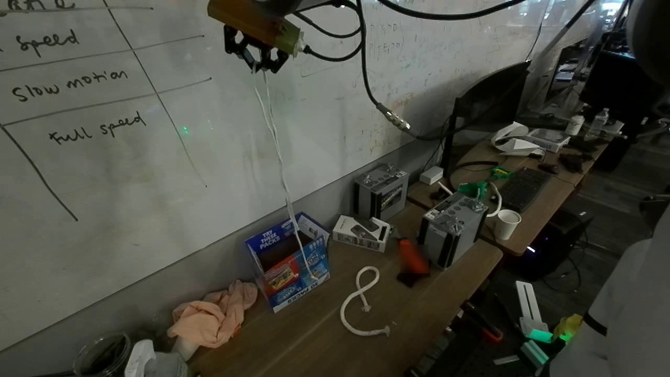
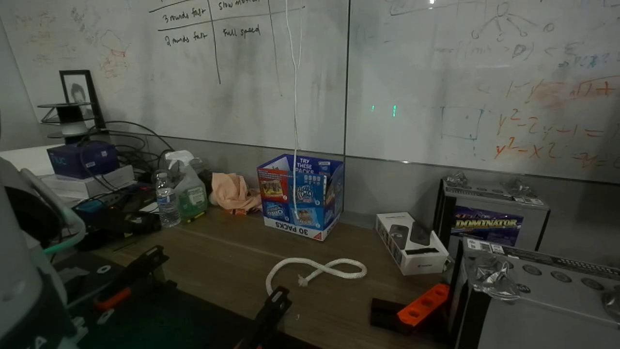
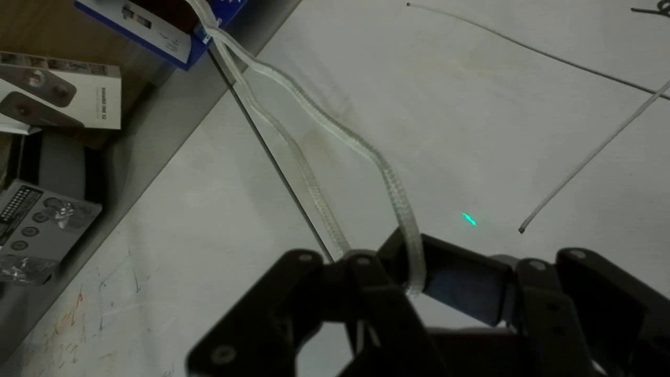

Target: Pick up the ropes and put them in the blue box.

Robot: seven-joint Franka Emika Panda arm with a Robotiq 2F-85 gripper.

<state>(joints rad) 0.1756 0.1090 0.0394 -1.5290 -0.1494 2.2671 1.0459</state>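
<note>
Dangling from gripper (image 1: 261, 68): thin rope (image 1: 278, 157) | well below: thicker rope (image 1: 343, 312)

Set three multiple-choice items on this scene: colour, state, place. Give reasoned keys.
1. The crumpled cloth is: A) green B) black C) peach
2. The tool is: A) shut on the hanging rope B) wide open C) shut on the cloth
3. The curled rope lies: A) on the cloth B) on the table C) around the tool

Key:
1 C: both exterior views show peach folds.
2 A: two strands hang from its closed tips.
3 B: it loops over the wood, outside the blue box.
</note>
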